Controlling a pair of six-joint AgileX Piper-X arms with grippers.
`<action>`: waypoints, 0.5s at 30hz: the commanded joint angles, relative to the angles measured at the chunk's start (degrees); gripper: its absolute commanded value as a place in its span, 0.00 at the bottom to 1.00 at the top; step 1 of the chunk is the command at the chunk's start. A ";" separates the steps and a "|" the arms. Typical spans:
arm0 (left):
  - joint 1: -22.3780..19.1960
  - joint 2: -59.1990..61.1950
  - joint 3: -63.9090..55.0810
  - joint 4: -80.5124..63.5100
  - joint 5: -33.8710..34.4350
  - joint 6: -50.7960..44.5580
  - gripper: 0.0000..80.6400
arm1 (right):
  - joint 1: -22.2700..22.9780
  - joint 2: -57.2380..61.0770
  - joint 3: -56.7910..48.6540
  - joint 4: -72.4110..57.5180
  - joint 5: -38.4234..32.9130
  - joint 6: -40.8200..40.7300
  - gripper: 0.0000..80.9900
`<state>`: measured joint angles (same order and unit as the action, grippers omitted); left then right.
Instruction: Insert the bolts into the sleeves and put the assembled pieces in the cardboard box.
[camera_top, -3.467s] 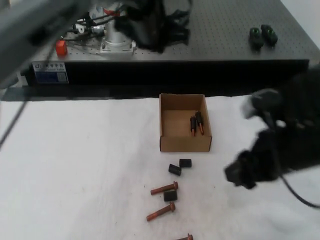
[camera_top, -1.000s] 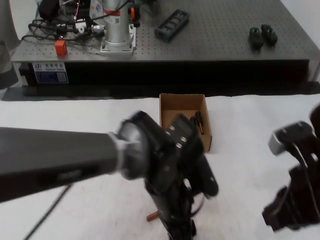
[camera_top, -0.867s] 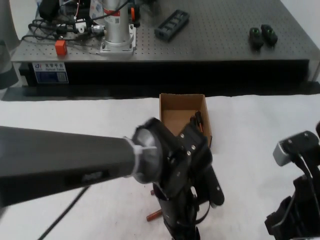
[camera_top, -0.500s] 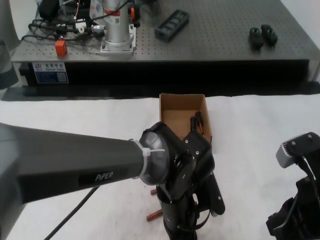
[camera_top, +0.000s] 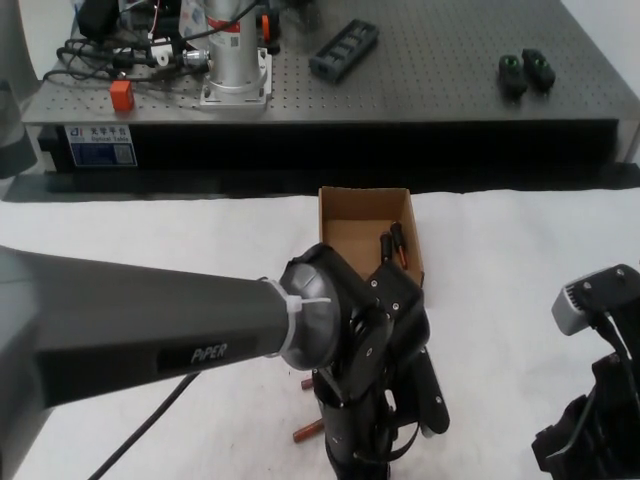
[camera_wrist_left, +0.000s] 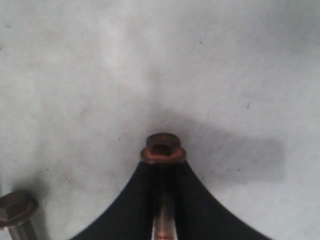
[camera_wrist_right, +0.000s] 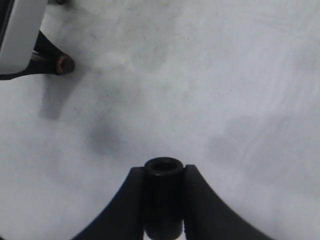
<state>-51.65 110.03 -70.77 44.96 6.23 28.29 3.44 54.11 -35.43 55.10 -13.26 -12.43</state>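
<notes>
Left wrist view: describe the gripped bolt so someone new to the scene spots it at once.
On the white cloth, on the near side of the cardboard box, the left arm points down. Its hand clamps one copper-coloured bolt between two black fingers, hex head poking out past the tips. The other bolt beside it lies free on the cloth; this one is gripped.
</notes>
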 joint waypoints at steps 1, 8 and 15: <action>0.12 0.65 -1.06 -0.35 -2.07 -4.58 0.01 | -0.30 -1.32 0.52 -1.69 -6.06 1.67 0.02; 3.17 -11.63 0.81 -15.80 5.34 -27.22 0.01 | -0.13 -8.96 10.30 -12.96 -17.65 11.97 0.02; 6.51 -25.18 15.38 -48.14 21.79 -50.88 0.01 | 6.60 -9.90 20.68 -37.68 -28.86 26.25 0.02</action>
<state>-45.12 85.63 -58.51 5.49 23.65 -15.52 10.14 44.74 -14.37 19.06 -40.29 13.51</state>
